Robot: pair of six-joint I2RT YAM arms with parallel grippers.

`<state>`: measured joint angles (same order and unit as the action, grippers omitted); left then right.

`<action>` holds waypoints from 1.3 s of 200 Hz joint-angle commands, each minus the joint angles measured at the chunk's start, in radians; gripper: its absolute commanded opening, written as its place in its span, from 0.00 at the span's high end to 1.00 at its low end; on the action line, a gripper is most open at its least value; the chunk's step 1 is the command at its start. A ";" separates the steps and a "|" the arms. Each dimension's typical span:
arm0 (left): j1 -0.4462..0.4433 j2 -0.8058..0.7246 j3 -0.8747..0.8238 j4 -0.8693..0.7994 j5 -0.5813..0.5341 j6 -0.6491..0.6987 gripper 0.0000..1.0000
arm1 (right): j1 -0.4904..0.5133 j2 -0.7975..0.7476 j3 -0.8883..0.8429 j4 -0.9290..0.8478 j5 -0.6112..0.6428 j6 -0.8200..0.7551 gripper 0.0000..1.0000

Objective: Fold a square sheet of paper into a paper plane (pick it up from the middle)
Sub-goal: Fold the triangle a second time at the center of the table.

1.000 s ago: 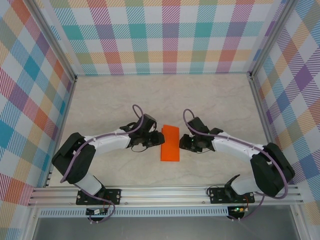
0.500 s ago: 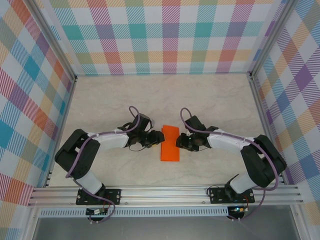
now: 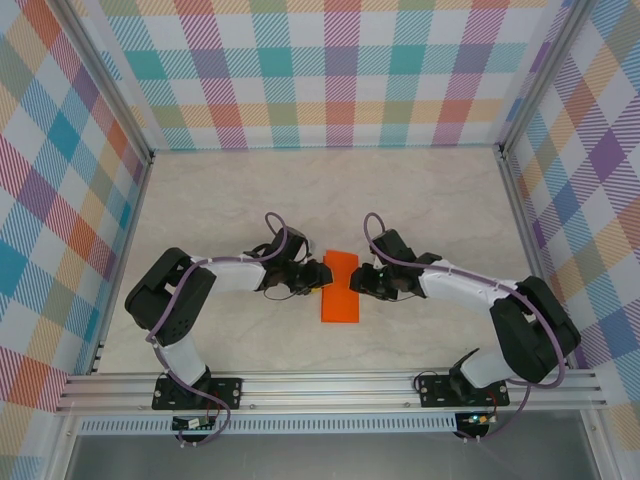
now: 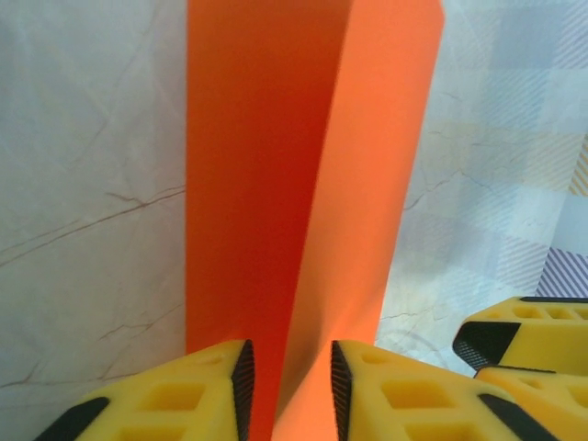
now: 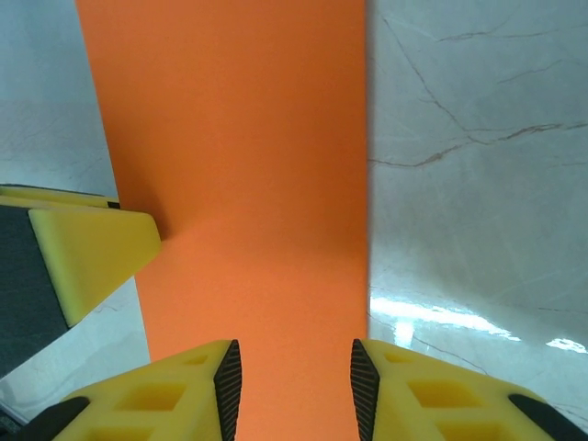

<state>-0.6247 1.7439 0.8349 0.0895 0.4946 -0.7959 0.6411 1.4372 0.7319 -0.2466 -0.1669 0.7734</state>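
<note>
Left gripper (image 4: 289,367) nearer, wrist view: paper (image 4: 266,184) half-lifted

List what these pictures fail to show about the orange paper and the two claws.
Left wrist view: whether the left claw pinches the orange paper; the sheet leaves the bottom edge between its fingers.
Right wrist view: the same for the right claw; the bottom edge cuts off the contact.
Both wrist views: the paper's far end, cut by the top edge.
Top view: the fold's layers, too small.

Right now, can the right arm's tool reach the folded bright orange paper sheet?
Probably yes: the right tool stands over an edge of the folded bright orange paper sheet, jaws apart, nothing blocking.
</note>
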 commanded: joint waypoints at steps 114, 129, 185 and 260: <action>0.006 -0.001 0.040 -0.013 0.017 -0.026 0.85 | 0.347 -0.212 -0.076 -0.087 0.322 -0.108 0.47; 0.005 -0.002 0.040 -0.015 0.021 -0.026 0.85 | 0.420 -0.188 -0.034 -0.128 0.422 -0.137 0.43; 0.002 -0.003 0.046 -0.024 0.016 -0.034 0.86 | 0.576 0.001 0.119 -0.202 0.610 -0.203 0.36; 0.000 0.000 0.056 -0.028 0.018 -0.037 0.88 | 0.625 0.192 0.248 -0.266 0.714 -0.188 0.39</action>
<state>-0.6247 1.7439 0.8631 0.0807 0.5049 -0.8234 1.2530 1.5845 0.9283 -0.4538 0.4725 0.5858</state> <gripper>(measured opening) 0.125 0.627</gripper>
